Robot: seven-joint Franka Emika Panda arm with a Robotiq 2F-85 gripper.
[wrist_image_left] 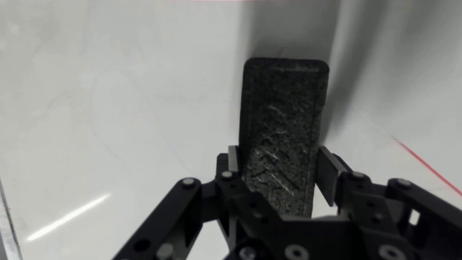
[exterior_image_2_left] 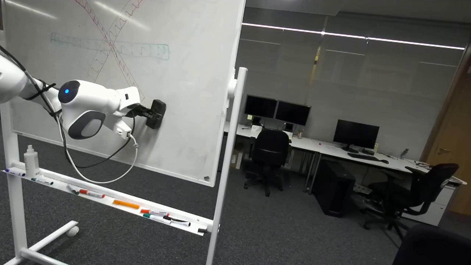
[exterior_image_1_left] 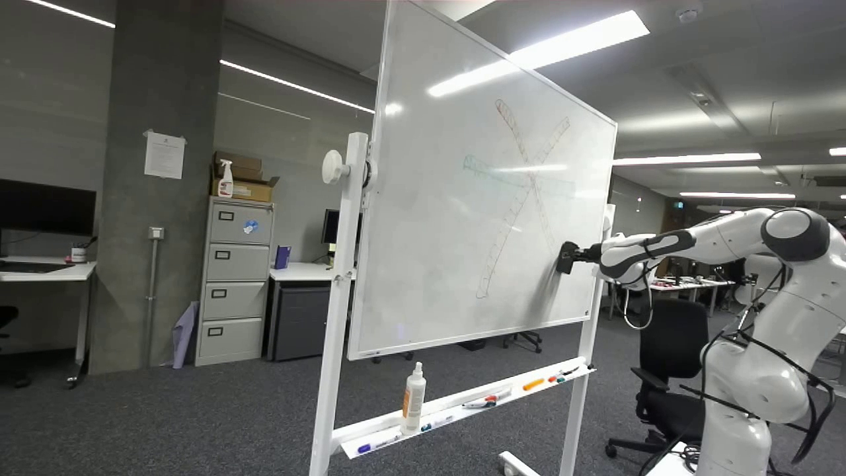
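The gripper [wrist_image_left: 279, 168] is clamped on a black eraser [wrist_image_left: 283, 108], fingers [wrist_image_left: 329, 177] against both long edges, and in the wrist view the thing pokes out past the fingertips toward 12 o'clock, with a dark shadow [wrist_image_left: 294, 32] on that same side. It's right up by the whiteboard [exterior_image_2_left: 198, 92], though honestly I can't tell if it's pressed flat. Also in that wrist shot, a thin red line [wrist_image_left: 429, 168] sits just past 3 o'clock from it. In an exterior view, the green hatched bar [exterior_image_2_left: 140, 50] and the red crossed strips [exterior_image_2_left: 109, 40] are up around 11 o'clock from the eraser, the pen tray [exterior_image_2_left: 60, 185] runs along below, with an orange stick [exterior_image_2_left: 126, 204] on it between 6 and 7, a white bottle [exterior_image_2_left: 31, 162] standing just past 8, and a black office chair [exterior_image_2_left: 272, 147] way off at about half past 3.
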